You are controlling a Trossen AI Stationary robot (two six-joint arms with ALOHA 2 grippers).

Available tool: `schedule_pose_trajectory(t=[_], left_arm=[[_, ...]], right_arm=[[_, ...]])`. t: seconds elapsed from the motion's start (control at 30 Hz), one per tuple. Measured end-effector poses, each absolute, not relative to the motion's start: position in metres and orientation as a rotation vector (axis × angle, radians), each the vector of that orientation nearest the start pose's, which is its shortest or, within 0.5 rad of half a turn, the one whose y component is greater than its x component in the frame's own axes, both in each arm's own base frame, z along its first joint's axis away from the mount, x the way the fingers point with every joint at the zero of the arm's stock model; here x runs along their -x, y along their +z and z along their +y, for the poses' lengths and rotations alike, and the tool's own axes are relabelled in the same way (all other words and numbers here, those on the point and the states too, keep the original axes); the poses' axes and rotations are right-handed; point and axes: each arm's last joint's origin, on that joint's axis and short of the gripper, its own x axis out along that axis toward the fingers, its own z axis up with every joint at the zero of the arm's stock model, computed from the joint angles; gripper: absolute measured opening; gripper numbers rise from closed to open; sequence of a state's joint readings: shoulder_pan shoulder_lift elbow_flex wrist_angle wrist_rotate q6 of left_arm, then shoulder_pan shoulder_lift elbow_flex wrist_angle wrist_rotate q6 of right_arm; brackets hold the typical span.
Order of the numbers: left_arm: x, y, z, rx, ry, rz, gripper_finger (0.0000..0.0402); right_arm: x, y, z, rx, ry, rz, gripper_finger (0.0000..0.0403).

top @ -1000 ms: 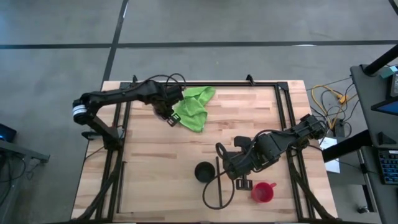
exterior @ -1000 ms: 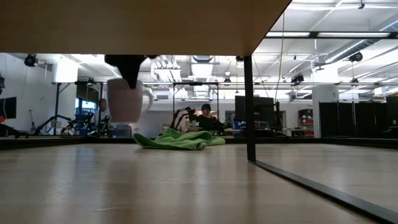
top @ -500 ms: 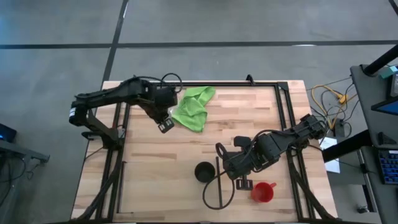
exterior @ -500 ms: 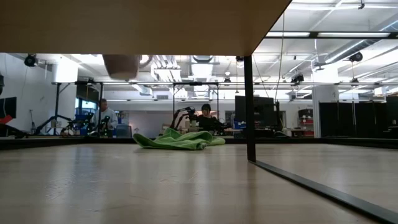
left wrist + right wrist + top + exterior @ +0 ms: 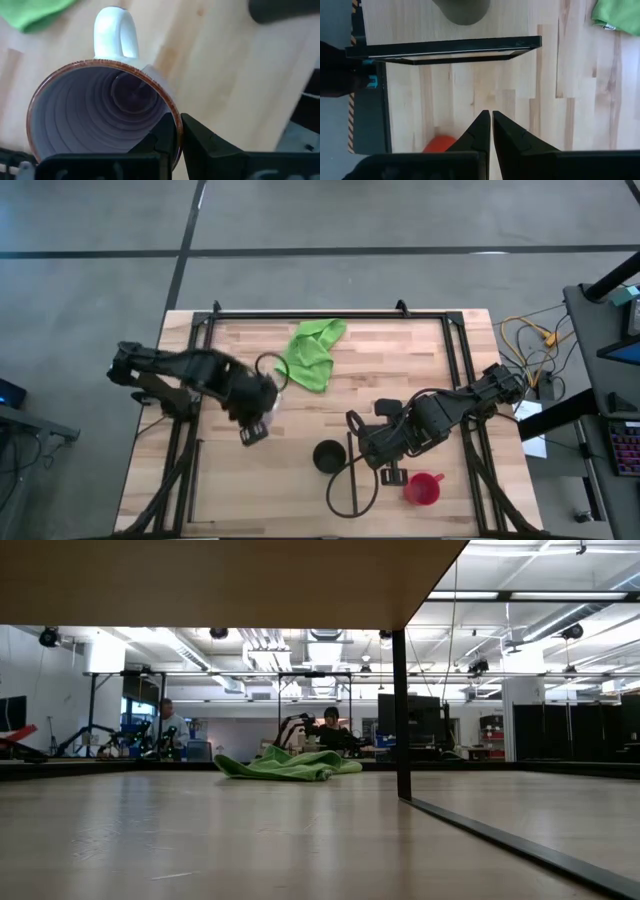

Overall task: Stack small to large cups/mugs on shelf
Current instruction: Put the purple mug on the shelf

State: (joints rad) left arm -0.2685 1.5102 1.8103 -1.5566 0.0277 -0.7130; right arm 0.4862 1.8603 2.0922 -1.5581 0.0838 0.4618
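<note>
Left claw (image 5: 258,423) carried purple cup (image 5: 102,117) away from green cloth (image 5: 312,352), toward table's middle; gone from low view.

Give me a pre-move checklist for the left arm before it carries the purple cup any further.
1. Left claw shut on the purple cup, pinching its rim: ok.
2. Cup lifted off the table: ok.
3. Green cloth apart from the cup: ok.
4. Right claw shut, holding nothing, parked near the black cup: ok.
5. Red mug standing untouched near the table's front edge: ok.
6. Cups stacked: not ok, all three apart.
</note>
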Motion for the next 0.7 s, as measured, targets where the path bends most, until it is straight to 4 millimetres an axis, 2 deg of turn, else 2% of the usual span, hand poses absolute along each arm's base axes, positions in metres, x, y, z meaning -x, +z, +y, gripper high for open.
schedule_pose_trajectory(t=[0.17, 0.33, 0.7], left_arm=[[-0.243, 0.404, -0.093, 0.473, 0.14, 1.254, 0.0008], [-0.254, 0.4, -0.114, 0.498, 0.048, 1.221, 0.0008], [-0.273, 0.381, -0.142, 0.48, -0.012, 1.295, 0.0008]], right_arm=[[-0.305, 0.378, 0.157, -0.001, 0.02, 1.304, 0.0013], [-0.307, 0.378, 0.154, 0.005, 0.021, 1.302, 0.0013], [-0.308, 0.378, 0.152, 0.004, 0.009, 1.299, 0.0013]])
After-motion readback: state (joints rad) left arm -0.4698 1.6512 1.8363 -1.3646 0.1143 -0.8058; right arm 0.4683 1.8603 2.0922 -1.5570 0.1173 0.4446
